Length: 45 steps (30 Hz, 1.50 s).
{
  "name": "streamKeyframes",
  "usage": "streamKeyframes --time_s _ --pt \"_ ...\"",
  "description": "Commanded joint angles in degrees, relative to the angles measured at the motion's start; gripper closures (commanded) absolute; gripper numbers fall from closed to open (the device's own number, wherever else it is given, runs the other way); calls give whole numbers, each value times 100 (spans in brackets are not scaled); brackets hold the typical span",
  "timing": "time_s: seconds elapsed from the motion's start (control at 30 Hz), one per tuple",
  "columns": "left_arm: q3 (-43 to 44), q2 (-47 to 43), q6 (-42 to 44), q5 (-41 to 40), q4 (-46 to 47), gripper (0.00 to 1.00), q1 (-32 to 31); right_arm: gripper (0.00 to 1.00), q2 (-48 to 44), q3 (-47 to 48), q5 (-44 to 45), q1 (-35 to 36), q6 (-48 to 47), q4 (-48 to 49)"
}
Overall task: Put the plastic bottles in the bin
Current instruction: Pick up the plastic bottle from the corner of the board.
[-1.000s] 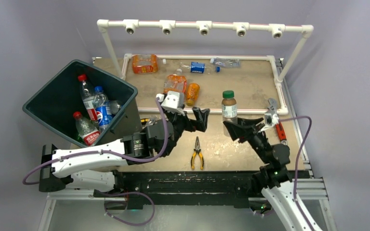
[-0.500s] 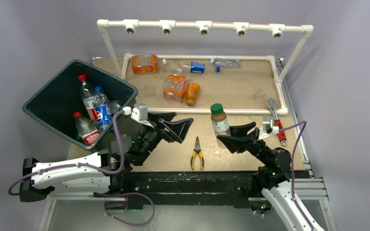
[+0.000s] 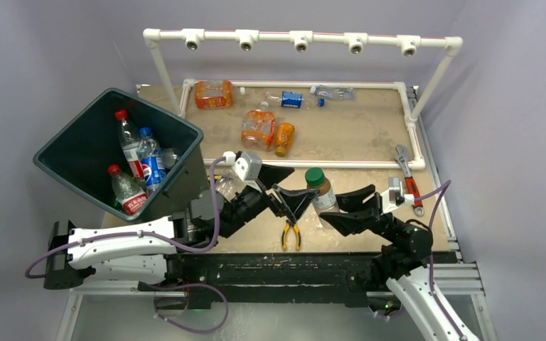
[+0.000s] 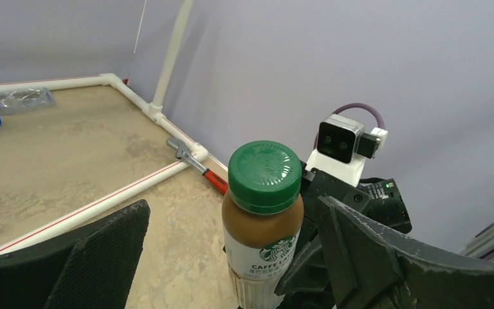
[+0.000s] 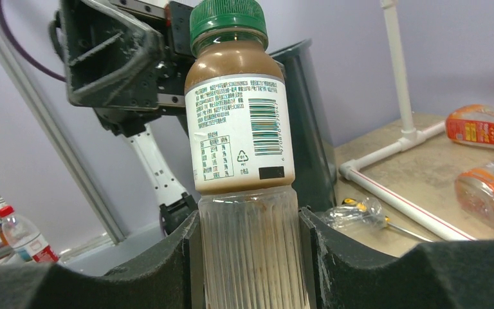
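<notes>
Over the counter (image 3: pixel 355 135), the wide-open left end effector (image 3: pixel 298 183) has reached the brown bottle (image 3: pixel 321 190) the right end effector (image 3: pixel 332 204) grips.

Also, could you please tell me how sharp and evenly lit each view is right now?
Top external view: even, soft light, faint shadows, table sharp. Left wrist view: coffee bottle crisp, no harsh glare; its own fingers dark. Right wrist view: the label print is readable; orange bottles behind look slightly soft.
</notes>
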Motion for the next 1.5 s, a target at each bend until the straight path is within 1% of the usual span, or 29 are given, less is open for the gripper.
streamKeyframes --time_s 0.0,0.17,0.27,0.37,0.53,0.7,0.9,1.07,1.17,1.3,1.47 --pt "-173 -296 194 290 672 1 -28 73 -34 78 -86 47 228 525" --pt "-275 -432 152 321 663 4 -28 73 281 137 21 140 125 704" --pt "-318 -510 140 291 626 4 -28 74 617 358 10 262 -88 654" --pt "-318 -589 148 251 584 5 -28 73 801 584 44 431 -392 324" --pt "-402 -752 192 177 544 5 -28 73 771 892 71 673 -858 -445" --pt "-589 -886 219 160 698 6 -28 72 642 964 -9 753 -1007 -758" --pt "-497 -742 245 300 793 6 -28 72 830 855 -193 864 -838 -352" --pt "-5 -270 314 289 346 8 -28 72 1012 636 -84 1067 -508 237" --pt "78 -84 354 333 380 11 -28 73 1179 470 -17 1195 -322 653" --pt "81 -27 394 208 414 16 -28 73 1240 450 186 1477 -442 658" --pt "47 -34 326 18 357 19 -28 72 1374 445 382 1776 -550 735"
